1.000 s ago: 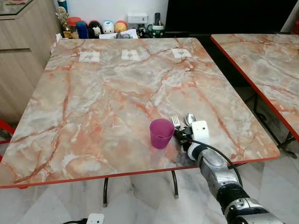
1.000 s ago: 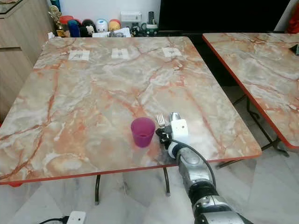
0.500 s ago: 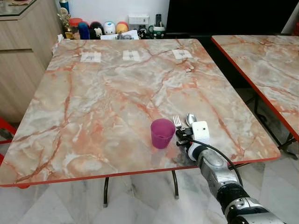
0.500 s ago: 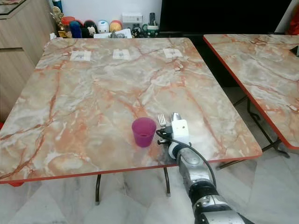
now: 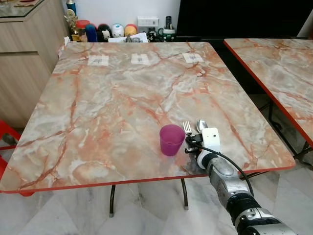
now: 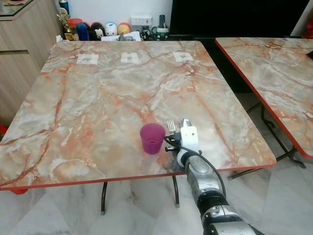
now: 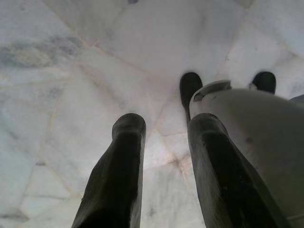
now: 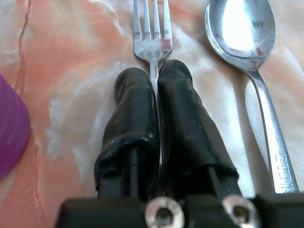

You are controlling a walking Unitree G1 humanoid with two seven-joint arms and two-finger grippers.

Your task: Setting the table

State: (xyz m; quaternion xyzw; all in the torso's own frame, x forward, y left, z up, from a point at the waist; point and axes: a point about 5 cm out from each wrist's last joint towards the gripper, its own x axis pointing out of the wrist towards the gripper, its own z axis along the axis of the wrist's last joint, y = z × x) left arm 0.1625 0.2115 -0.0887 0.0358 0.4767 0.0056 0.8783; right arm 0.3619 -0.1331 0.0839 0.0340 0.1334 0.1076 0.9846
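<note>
A purple cup (image 5: 171, 139) stands near the front edge of the marble table (image 5: 107, 107). Just to its right lie a fork (image 5: 187, 128) and a spoon (image 5: 201, 125), side by side with their heads pointing away from me. My right gripper (image 8: 154, 76) is shut on the fork's (image 8: 153, 28) handle, low over the tabletop, with the spoon (image 8: 240, 28) on one side and the cup (image 8: 9, 128) on the other. The left gripper (image 7: 166, 126) hangs open over the pale floor tiles, holding nothing.
A second marble table (image 5: 274, 63) stands to the right across a narrow gap. A wooden cabinet (image 5: 24, 49) is at the left, and jars and figurines (image 5: 102, 32) line the far edge. Three white labels (image 5: 140, 58) lie near the far side. A red chair (image 5: 5, 142) edge is at left.
The head camera has shifted slightly, so the whole scene sits a little lower and further right. The right gripper stays shut on the fork beside the cup.
</note>
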